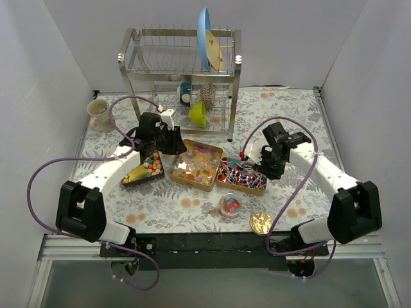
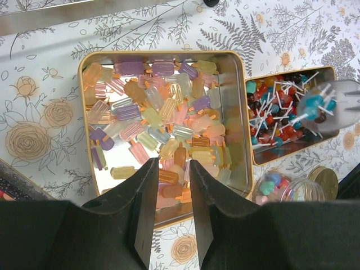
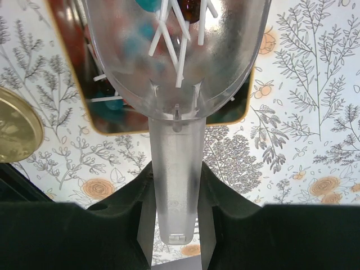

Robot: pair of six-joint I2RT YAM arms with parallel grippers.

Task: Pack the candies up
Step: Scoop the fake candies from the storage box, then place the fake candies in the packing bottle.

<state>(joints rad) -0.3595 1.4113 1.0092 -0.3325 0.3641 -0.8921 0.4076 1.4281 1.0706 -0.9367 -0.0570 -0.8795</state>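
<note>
My right gripper (image 3: 176, 191) is clamped on the handle of a clear scoop (image 3: 177, 73). The scoop carries a few stick candies (image 3: 171, 36) above the right-hand tin (image 2: 292, 147). I judge this the carry step. Next I clear the tin's rim and swing toward 7 o'clock to the small jar (image 1: 229, 205), scoop level, then tip. The jar's mouth looks narrow, and the gold lid (image 1: 260, 222) lies near it. My left gripper (image 2: 171, 174) hangs empty over the middle tin (image 2: 239, 112), jaws narrowly parted and apart from that path.

Clearance near claws
Left gripper (image 2: 173, 171): tin rim (image 2: 241, 112) and jar (image 2: 281, 188) to its right, dark candy tin left. Right gripper (image 3: 175, 180): scoop (image 3: 180, 56) blocks ahead.
</note>
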